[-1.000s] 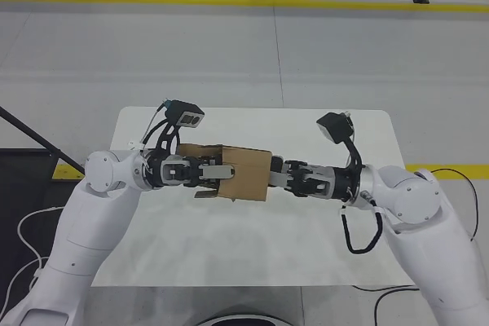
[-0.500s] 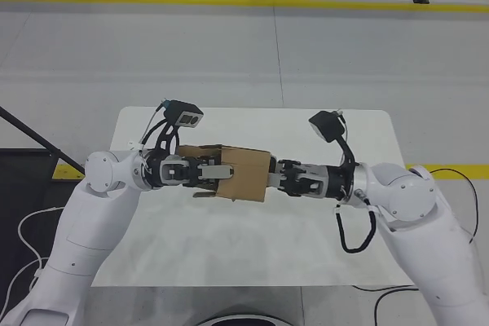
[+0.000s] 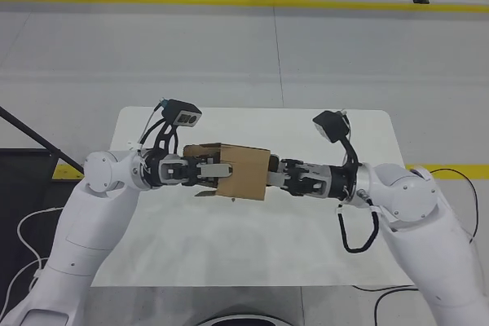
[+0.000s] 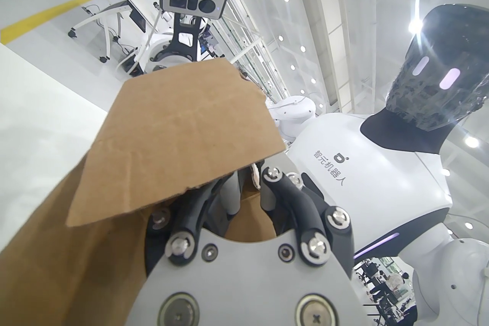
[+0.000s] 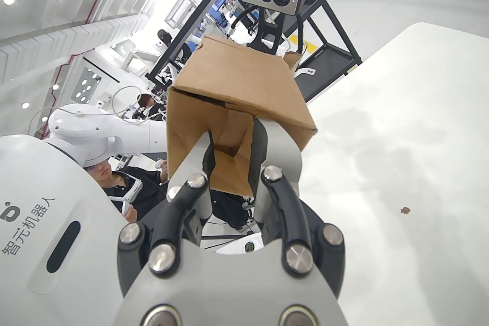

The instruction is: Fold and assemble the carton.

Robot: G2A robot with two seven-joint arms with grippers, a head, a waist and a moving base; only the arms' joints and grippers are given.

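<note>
Cardboard carton [image 3: 244, 171] in left gripper

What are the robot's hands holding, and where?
The carton: the right gripper has its fingers apart at one open end; the left gripper holds it at the other end.

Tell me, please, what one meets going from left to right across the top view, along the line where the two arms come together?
left gripper → carton → right gripper
</note>
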